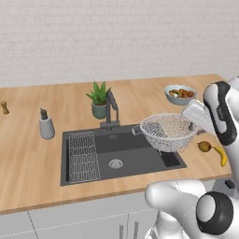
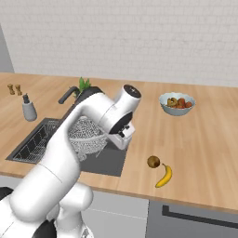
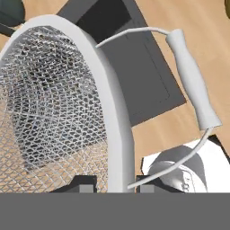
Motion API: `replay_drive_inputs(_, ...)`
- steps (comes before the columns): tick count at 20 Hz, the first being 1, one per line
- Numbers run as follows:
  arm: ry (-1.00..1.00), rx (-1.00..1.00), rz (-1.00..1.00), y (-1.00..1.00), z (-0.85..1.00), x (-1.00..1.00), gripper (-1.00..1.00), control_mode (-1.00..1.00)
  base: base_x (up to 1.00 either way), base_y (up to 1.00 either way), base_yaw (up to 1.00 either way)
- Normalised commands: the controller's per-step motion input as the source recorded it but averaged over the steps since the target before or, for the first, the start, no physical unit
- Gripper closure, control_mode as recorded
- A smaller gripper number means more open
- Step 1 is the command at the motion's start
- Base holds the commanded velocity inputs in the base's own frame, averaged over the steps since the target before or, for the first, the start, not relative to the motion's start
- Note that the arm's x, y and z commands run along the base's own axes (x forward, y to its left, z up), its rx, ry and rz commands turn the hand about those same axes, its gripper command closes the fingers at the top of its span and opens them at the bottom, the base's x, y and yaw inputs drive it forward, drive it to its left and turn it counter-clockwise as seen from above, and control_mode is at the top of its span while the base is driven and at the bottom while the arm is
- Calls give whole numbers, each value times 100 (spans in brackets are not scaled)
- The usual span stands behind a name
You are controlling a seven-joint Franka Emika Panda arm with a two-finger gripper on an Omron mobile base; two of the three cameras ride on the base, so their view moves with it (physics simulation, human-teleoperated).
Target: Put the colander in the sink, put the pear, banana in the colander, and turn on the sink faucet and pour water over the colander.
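Silver-white mesh hangs in mid-air: the colander (image 1: 169, 132) is lifted over the right end of the sink (image 1: 140, 161), not yet set down. The gripper (image 3: 109, 185) pinches its rim, one fingertip on each side of the white band, jaws pressed nearly together on it.

The hold looks thin to me, on the rim's edge alone, so the wide bowl could swing or slip out if the arm moves quickly. Lowered as it hangs, part of it seems to overlap the basin's right edge and might catch there or land tilted.

From the left base view, the sink faucet (image 1: 111, 109) stands clear behind the basin with the wire rack (image 1: 84, 156) on the far left. The right base view hides most of the colander behind the arm, yet gives the plainest look at the pear (image 2: 153, 161) and banana (image 2: 164, 175), lying just beside each other on the wooden counter (image 2: 195, 139).
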Motion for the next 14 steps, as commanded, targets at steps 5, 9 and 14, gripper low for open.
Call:
replay_drive_inputs(5, -15, 11, 29, -6, -48, 42, 100, -100, 0, 0, 0)
replay_drive_inputs(9, -9, 4, 8, 30, -64, 44, 100, -100, 0, 0, 0)
replay_drive_inputs(14, 1, -1, 0, 49, -40, 26, 100, -100, 0, 0, 0)
